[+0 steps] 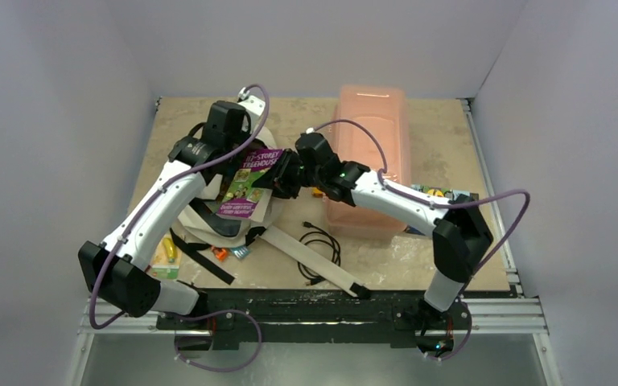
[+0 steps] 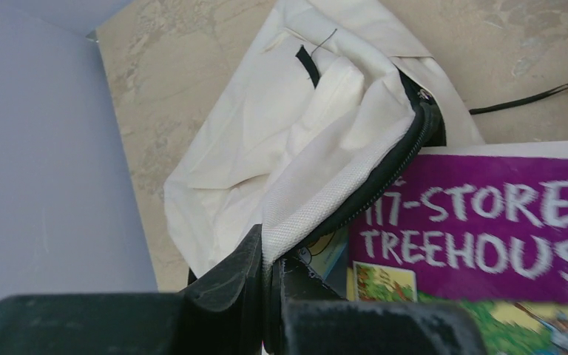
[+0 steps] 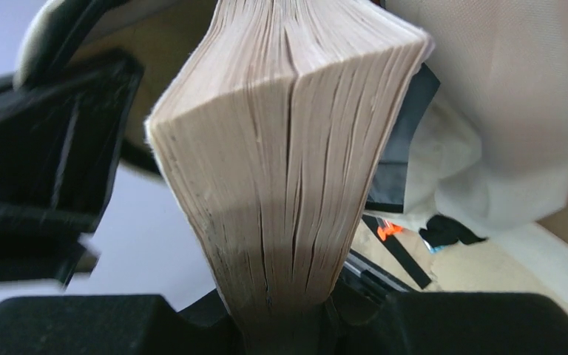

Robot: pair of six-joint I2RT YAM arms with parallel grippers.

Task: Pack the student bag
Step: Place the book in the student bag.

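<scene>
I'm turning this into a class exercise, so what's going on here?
The left gripper is shut on the zipper rim of the bag, holding its mouth open. The right gripper clamps a book by its page edge and holds it at that mouth; how far in it is cannot be told. A pink box sits off to the right, untouched.

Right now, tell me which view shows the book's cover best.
Left wrist: the book shows its cover large, title readable. Top external shows the cover small, the title hard to read. Right wrist shows only its page edges.
</scene>
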